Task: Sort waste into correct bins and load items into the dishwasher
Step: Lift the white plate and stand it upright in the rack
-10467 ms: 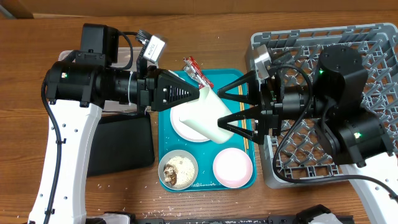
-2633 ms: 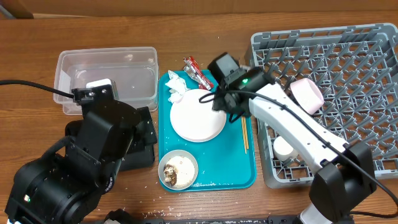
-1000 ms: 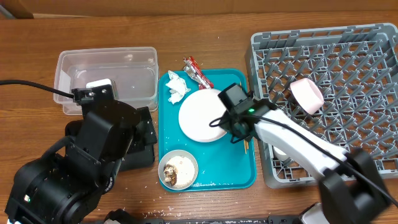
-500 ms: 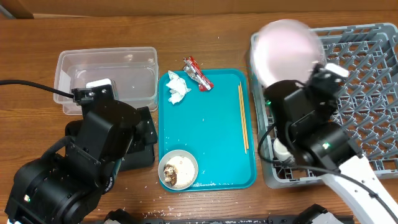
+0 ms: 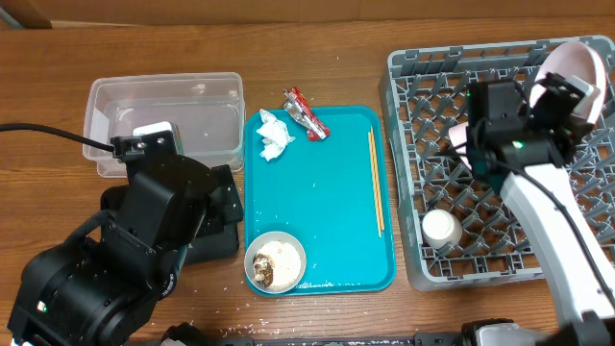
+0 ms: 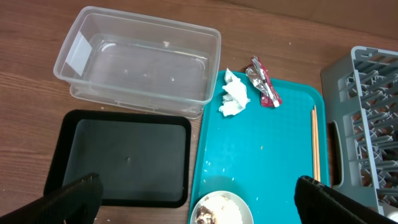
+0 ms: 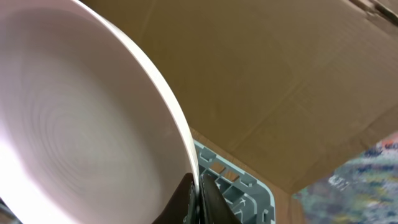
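The left arm (image 5: 144, 240) sits folded at the near left, wrist camera looking down, and the left gripper (image 6: 198, 202) has its fingers spread wide with nothing between them. The right arm (image 5: 548, 221) stretches from the near right to the far right, wrist raised. The right gripper (image 7: 194, 198) is pinched on the rim of the pale pink plate (image 7: 74, 124).

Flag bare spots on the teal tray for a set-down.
Middle of the teal tray is bare: tissue and wrapper above, chopsticks right, food bowl below. Top-left corner is crowded. Black tray is bare too.
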`<state>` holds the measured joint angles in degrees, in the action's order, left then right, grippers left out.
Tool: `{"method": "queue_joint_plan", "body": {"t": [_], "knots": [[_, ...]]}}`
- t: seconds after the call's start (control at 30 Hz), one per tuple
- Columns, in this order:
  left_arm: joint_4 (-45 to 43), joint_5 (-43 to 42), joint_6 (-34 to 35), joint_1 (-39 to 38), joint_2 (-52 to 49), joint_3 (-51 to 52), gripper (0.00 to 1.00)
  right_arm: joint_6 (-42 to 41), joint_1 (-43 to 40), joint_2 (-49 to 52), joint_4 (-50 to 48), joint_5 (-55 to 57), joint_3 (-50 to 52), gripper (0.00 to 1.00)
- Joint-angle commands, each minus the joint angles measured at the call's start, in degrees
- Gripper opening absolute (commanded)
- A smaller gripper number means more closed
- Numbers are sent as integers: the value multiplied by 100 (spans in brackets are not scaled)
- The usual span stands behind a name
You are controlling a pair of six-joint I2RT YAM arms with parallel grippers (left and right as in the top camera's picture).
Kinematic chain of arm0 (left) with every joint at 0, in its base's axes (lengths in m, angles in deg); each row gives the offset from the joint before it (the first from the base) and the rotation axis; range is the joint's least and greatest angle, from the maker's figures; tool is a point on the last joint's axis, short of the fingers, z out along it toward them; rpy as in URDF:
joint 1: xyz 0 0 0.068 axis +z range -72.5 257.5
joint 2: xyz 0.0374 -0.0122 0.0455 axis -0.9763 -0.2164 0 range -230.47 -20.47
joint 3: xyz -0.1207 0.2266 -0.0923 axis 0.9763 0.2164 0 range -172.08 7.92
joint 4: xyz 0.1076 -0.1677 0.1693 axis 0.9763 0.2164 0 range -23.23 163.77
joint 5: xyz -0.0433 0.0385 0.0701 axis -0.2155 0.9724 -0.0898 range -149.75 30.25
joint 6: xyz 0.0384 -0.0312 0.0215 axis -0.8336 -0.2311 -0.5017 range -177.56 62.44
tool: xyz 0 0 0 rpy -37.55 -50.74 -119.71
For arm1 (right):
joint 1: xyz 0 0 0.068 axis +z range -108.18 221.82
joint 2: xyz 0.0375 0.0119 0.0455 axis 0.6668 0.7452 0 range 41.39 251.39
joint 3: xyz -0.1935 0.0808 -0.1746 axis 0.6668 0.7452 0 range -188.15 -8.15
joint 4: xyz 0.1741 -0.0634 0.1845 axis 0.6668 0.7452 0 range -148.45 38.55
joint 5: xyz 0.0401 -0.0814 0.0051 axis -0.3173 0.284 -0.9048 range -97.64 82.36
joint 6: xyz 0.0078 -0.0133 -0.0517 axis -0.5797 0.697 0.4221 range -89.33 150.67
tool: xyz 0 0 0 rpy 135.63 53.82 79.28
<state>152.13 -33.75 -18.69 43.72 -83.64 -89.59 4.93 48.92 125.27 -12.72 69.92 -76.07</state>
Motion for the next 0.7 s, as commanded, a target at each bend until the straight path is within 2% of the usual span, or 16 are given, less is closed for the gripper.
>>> {"method": "queue_joint_plan", "body": {"t": [0.0, 0.3, 0.53, 0.67], "knots": [[-9, 116, 52, -22, -17, -9, 100, 393, -9, 284, -63, 170, -61, 4], [-9, 116, 52, -22, -17, -9, 100, 398, -11, 704, -105, 127, 20, 4], [-9, 116, 52, -22, -17, -9, 100, 389, 48, 704, 273, -566, 20, 4], [-9, 116, 52, -22, -17, -9, 100, 391, 269, 691, 470, -562, 4, 15]]}}
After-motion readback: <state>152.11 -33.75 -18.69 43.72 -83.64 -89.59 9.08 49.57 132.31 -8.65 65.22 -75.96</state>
